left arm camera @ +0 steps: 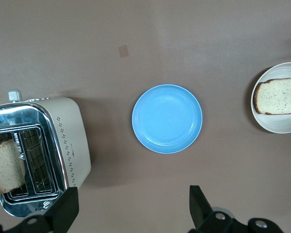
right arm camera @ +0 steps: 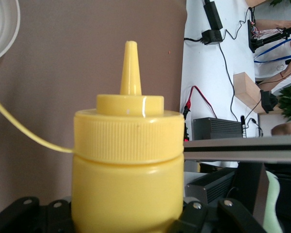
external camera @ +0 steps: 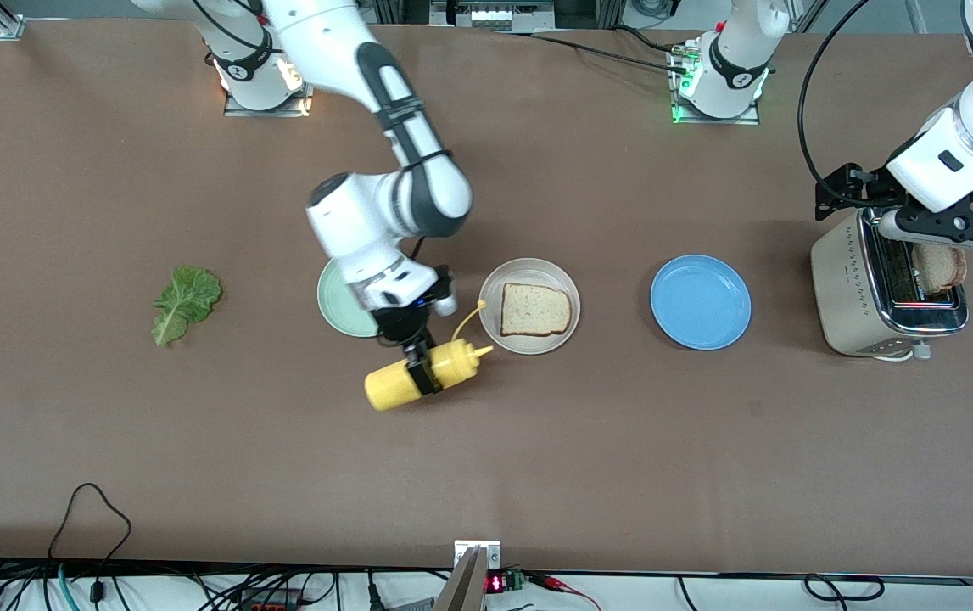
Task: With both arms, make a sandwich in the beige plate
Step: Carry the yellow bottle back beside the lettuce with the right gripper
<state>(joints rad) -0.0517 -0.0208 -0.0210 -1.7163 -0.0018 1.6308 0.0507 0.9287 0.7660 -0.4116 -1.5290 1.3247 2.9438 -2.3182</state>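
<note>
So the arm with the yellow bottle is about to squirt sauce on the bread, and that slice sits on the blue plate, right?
Not quite. The slice lies on the beige plate; the blue plate beside it holds nothing, as the front view shows. Nor is the arm about to squirt sauce, though the right gripper holds the yellow bottle tipped toward the bread.

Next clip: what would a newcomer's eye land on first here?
Probably the bright yellow mustard bottle, held tilted in the right gripper just beside the beige plate, which carries a single bread slice. Next, the toaster at the left arm's end of the table, a second slice sticking up from its slot, with the left gripper open above it. A lettuce leaf lies alone toward the right arm's end.
</note>
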